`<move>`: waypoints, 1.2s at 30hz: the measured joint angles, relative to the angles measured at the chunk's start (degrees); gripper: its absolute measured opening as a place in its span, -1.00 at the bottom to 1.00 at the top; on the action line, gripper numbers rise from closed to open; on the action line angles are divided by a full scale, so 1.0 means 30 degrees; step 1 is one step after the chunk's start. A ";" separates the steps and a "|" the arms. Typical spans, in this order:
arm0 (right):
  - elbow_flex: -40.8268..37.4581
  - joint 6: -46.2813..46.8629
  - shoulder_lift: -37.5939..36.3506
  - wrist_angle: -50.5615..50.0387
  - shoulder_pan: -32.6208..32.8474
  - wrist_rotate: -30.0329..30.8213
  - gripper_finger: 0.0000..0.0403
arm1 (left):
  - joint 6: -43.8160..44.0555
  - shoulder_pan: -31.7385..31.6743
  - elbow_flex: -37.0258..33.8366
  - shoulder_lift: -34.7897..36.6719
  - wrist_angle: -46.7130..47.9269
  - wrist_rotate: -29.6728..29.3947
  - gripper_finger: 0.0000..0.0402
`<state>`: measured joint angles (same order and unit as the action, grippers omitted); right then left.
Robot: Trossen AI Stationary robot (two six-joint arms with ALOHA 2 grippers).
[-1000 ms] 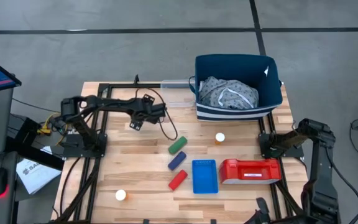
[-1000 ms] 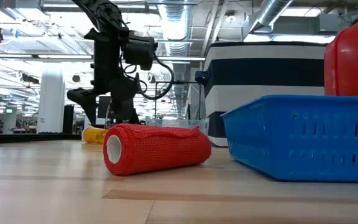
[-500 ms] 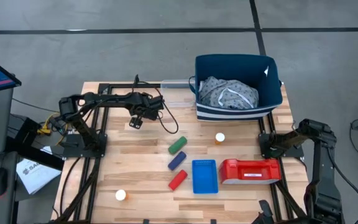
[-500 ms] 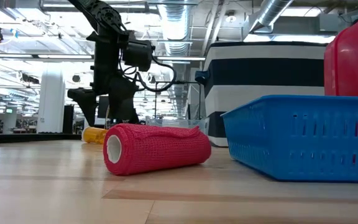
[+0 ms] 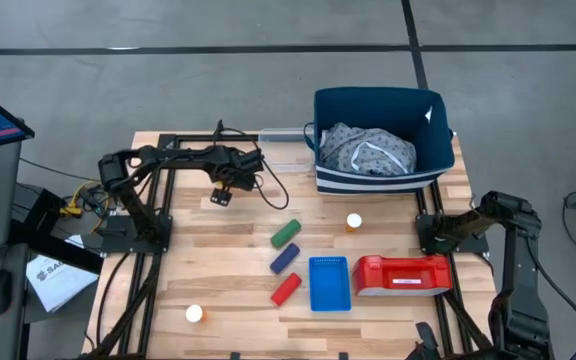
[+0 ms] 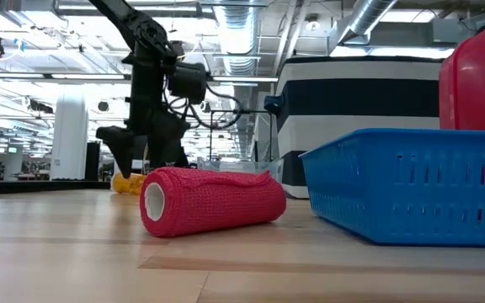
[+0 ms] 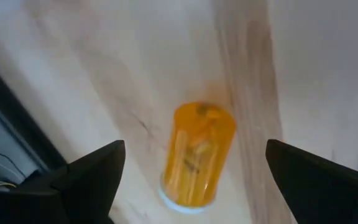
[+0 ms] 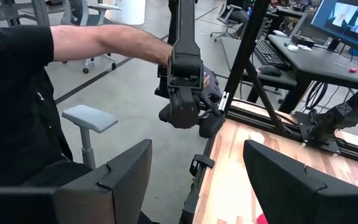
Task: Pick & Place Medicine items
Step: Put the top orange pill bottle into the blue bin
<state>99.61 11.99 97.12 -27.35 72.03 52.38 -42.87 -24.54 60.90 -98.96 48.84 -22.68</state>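
Since the earlier frame, the left gripper (image 5: 221, 197) was lowered a little. Its fingers, released, straddled a lying pill bottle (image 7: 196, 154), long axis between them.

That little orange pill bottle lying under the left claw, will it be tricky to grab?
Probably somewhat. The pill bottle lies on its side on the smooth wooden table, so a nudge could roll it. It looks small and light, likely easy to lift. The left gripper is open with a finger on either side of it, which should help.
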 joint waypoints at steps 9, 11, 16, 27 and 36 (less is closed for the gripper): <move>0.0015 -0.0131 0.0000 0.0300 0.0000 -0.0515 0.24 | -0.0051 -0.0540 -0.0007 -0.1112 -0.0918 0.0058 0.89; 0.0015 -0.0138 0.0007 0.0399 0.0000 -0.0548 0.24 | 0.0033 -0.0830 -0.0015 -0.1208 -0.0756 0.0087 0.89; 0.0015 -0.0354 0.0015 0.0879 0.0007 -0.0792 0.24 | 0.0098 -0.1192 0.0000 -0.1444 -0.1156 0.0568 0.87; 0.0015 -0.0991 0.0015 0.1319 0.0080 -0.1005 0.24 | 0.0114 -0.1192 0.0000 -0.1454 -0.1071 0.1050 0.41; 0.0015 -0.0991 0.0015 0.1282 0.0095 -0.1005 0.24 | 0.0437 -0.1185 0.0000 -0.1449 -0.1078 0.1050 -0.01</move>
<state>99.66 9.02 97.17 -23.51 72.31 49.36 -41.56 -28.10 60.90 -103.31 45.60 -19.53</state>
